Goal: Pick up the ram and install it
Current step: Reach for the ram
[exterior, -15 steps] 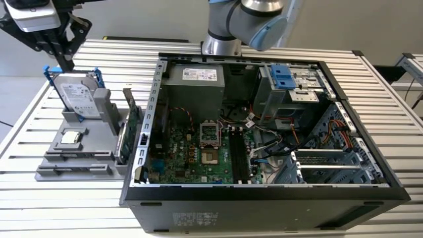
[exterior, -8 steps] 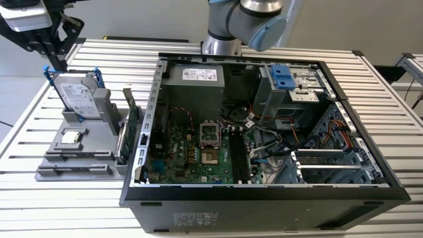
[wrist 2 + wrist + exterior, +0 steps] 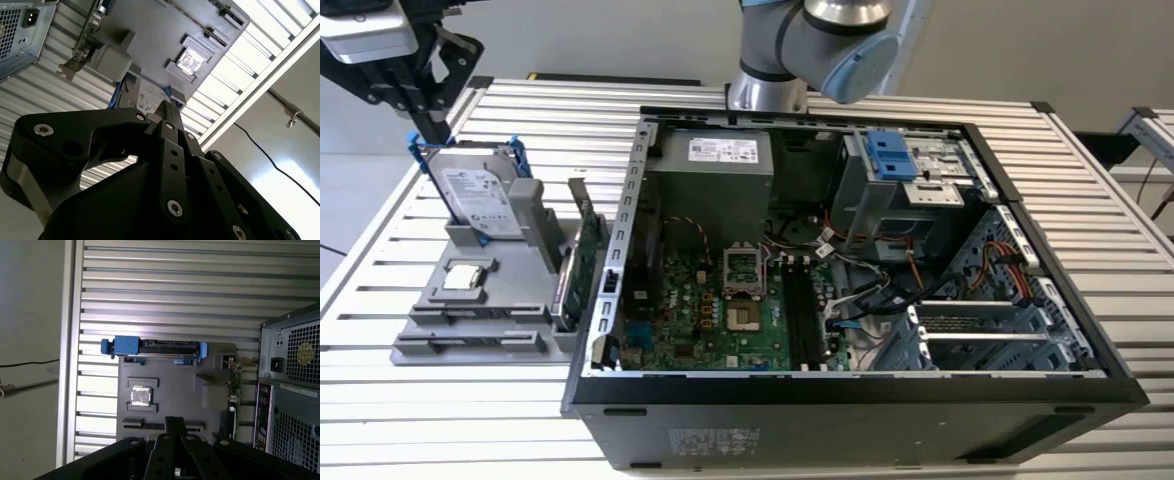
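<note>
Black fingers [image 3: 169,117], closed together and empty, hang over the hard drive [image 3: 478,200] at the tray's [image 3: 480,345] 11 o'clock. The ram [image 3: 566,292] seems to stand on edge in the low holders at its 7 o'clock, one end near the green card [image 3: 588,232]; a loose aim could catch that card instead.

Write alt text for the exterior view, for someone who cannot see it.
A robot gripper hangs above a hard drive standing in a gray tray, to the exterior view's left of an open computer case on a slatted table.
</note>
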`<move>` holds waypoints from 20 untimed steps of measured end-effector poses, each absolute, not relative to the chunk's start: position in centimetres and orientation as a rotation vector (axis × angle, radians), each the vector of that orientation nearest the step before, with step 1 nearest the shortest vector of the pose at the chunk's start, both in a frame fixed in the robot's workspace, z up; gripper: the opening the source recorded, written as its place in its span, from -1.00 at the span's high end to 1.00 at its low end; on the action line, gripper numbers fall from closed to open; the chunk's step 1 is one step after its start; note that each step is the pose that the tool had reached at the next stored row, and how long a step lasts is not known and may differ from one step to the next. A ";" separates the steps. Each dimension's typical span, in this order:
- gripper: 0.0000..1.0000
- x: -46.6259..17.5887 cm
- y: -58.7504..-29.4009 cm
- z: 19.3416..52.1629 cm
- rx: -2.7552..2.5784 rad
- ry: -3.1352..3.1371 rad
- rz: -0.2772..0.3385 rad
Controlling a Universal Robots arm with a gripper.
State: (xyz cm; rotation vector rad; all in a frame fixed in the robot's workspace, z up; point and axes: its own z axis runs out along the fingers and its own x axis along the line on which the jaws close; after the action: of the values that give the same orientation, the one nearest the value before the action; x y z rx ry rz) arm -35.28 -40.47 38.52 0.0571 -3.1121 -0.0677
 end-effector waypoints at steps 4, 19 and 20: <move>1.00 -35.3 -40.5 38.5 0.057 -3.112 -0.068; 1.00 -35.1 -41.9 38.5 0.057 -3.112 -0.068; 1.00 -35.1 -42.1 38.5 0.057 -3.112 -0.068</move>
State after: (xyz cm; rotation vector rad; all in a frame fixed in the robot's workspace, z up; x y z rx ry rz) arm -35.14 -42.06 38.46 0.0572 -3.1120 -0.0676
